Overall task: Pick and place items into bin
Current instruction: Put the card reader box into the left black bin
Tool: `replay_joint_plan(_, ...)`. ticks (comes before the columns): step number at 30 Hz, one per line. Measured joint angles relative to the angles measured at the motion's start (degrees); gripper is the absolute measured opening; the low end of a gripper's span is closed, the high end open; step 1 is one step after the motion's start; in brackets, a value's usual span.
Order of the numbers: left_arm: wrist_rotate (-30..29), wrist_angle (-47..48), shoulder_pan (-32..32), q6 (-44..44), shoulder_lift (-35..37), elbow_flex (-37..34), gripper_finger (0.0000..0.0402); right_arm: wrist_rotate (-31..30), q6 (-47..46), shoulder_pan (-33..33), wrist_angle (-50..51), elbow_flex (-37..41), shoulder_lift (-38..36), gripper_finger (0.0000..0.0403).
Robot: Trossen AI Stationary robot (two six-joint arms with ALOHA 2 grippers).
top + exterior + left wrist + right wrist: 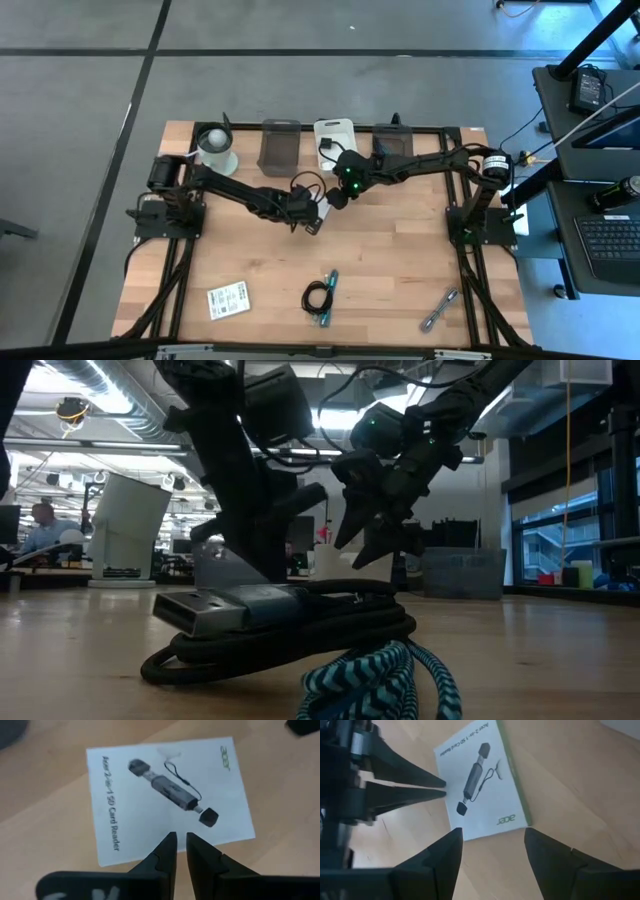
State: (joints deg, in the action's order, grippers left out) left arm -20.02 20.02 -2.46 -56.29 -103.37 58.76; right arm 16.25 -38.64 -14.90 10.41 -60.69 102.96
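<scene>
Light wooden slatted worktop (380,270) carries everything. Bins sit along its far edge: a dark translucent plastic bin (280,146), a white tray-like bin (335,135) beside it, another dark bin (393,142) partly under the right arm.

Both arms converge mid-worktop on one item: a flat white printed card-reader packet (167,795), lying flat on the wood.

Left end effector (181,842): fingers nearly together, only a thin slit between them, tips at the packet's edge. Not clamped on anything I can confirm.
Right end effector (492,840): fingers wide apart, hovering above the same packet (482,780), holding nothing.

Risks, as I judge them:
- Arm collision. Both end effectors crowd the same spot; the left fingers (405,787) show right next to the right's approach path.
- Flat packet gives no edge to bite. Closing on it likely just slides it across the wood or pinches one corner and drops it in transit.
- If both grab, they tear or fold it.

Still untouched near the front edge: white card packet (229,299), black coiled cable with a teal braided cable (322,295), silver metal piece (440,309). White cup with a ball (214,147) stays put.
</scene>
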Motion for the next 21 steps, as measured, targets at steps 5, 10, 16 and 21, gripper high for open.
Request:
replay_joint_plan(5,1.8,-0.5,0.0,-0.1,-0.9,0.1,0.0035,0.4,0.3,0.0,0.0,0.0,0.0,0.0218)
replay_joint_plan(10,2.8,-0.5,-0.3,0.0,-1.0,0.1,0.0032,1.7,0.5,0.0,-0.2,0.0,0.0,0.0218)
replay_joint_plan(16,4.2,-0.4,-1.2,0.0,-1.0,0.1,0.0031,2.0,4.3,0.0,-0.4,0.0,0.0,0.0218)
replay_joint_plan(21,4.6,-0.4,-1.3,0.0,-1.0,0.1,0.0031,1.9,5.7,0.0,-0.5,0.0,0.0,0.0218)
